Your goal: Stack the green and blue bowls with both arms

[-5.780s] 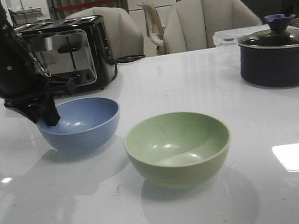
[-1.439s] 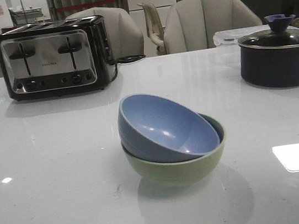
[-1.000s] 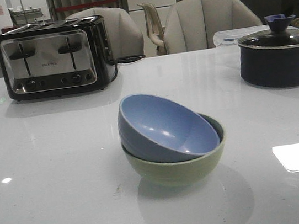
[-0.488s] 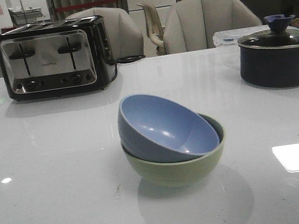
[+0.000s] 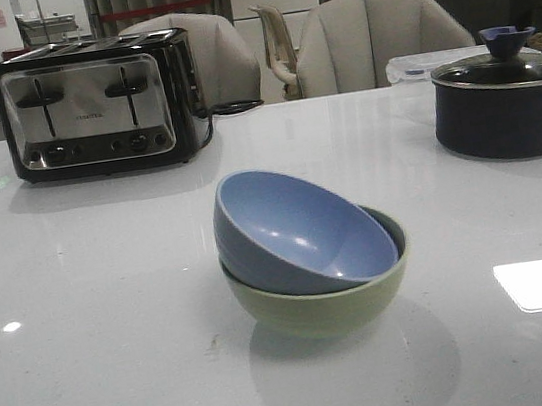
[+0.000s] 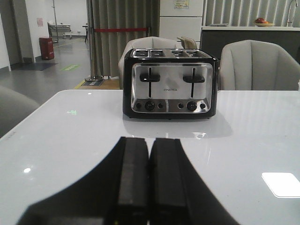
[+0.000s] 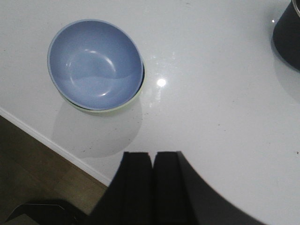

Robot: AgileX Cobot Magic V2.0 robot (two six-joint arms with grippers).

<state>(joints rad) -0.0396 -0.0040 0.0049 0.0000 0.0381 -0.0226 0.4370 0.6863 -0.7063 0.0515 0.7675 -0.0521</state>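
Your blue bowl (image 5: 300, 229) sits tilted inside the green bowl (image 5: 320, 302) on the counter (image 5: 118, 336), its rim raised on the toaster side and dipped toward the pot (image 5: 505, 104). Both of your hands are clenched, fingers pressed together with nothing between them. Your left hand (image 6: 147, 187) hovers over bare counter, facing the toaster (image 6: 169, 83), which stands well ahead of it. Your right hand (image 7: 153, 183) hangs high above the counter, with the nested bowls below and ahead of it, well apart from its fingers.
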